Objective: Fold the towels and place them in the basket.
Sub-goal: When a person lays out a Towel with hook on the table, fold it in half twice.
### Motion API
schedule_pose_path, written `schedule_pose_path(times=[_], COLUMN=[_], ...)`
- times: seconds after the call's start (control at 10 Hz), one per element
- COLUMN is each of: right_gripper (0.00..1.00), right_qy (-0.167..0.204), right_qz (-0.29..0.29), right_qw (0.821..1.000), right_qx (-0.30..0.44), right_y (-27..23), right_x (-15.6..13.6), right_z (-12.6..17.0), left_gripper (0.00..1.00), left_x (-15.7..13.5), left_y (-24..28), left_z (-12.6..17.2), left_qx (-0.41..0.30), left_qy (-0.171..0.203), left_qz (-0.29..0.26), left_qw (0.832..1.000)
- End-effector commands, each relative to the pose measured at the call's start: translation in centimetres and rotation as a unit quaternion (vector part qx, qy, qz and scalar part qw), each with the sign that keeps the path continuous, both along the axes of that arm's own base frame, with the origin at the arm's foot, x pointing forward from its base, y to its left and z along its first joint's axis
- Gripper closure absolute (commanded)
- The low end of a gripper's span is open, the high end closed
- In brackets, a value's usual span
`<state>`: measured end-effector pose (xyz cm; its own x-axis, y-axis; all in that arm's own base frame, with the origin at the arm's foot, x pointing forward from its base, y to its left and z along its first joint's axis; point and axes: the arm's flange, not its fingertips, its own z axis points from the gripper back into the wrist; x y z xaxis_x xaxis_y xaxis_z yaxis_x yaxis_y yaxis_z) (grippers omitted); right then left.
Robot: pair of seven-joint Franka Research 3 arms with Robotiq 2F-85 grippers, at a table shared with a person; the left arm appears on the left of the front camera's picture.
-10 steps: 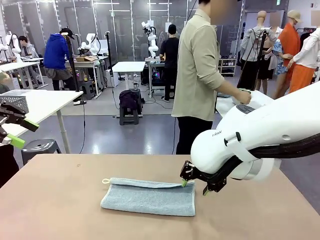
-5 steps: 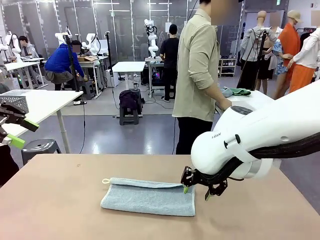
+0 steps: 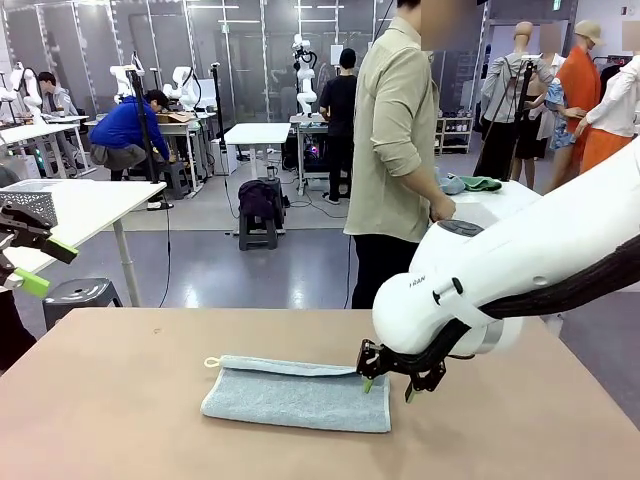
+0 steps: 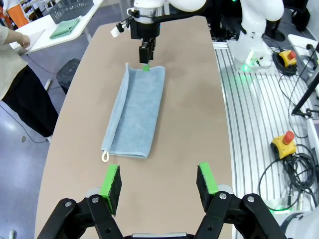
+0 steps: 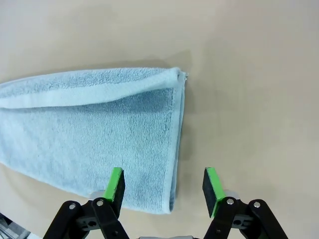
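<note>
Green-padded right gripper (image 3: 388, 386) spread wide, nothing held, low at centre-right of front view over the right end of the folded towel (image 3: 290, 397); one pad over towel edge, other over bare table (image 3: 120, 400); towel lies lower centre; left gripper (image 4: 158, 180) spread too, empty, far left edge, well apart from towel.

towel (image 5: 89, 134) cut off at right wrist view's left edge, basket (image 4: 75, 7) cropped at left wrist view's top

Towel (image 3: 297, 396) on table (image 3: 120, 400): one; person (image 3: 395, 150) at table's far side: one
</note>
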<state>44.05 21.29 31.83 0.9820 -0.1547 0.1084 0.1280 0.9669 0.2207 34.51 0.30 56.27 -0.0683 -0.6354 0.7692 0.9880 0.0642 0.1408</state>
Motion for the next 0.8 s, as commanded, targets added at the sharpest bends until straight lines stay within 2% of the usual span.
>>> schedule_pose_path(times=[0.0,0.4,0.7], right_gripper=[0.20,0.20,0.20], right_qy=[-0.004,-0.038,-0.043], right_qz=[-0.033,-0.050,-0.056], right_qw=[0.999,0.997,0.997], right_qx=[-0.018,-0.034,-0.034], right_y=[1.7,2.8,3.0], right_x=[0.9,1.1,1.2], right_z=[-0.9,-2.0,-2.6], left_gripper=[0.23,0.23,0.23], left_x=[-0.1,-0.1,-0.1], left_y=[0.0,0.0,0.0], left_z=[0.2,0.2,0.2], left_qx=[-0.012,-0.012,-0.012], left_qy=[-0.007,-0.007,-0.007], left_qz=[-0.010,-0.010,-0.010], left_qw=[1.000,1.000,1.000])
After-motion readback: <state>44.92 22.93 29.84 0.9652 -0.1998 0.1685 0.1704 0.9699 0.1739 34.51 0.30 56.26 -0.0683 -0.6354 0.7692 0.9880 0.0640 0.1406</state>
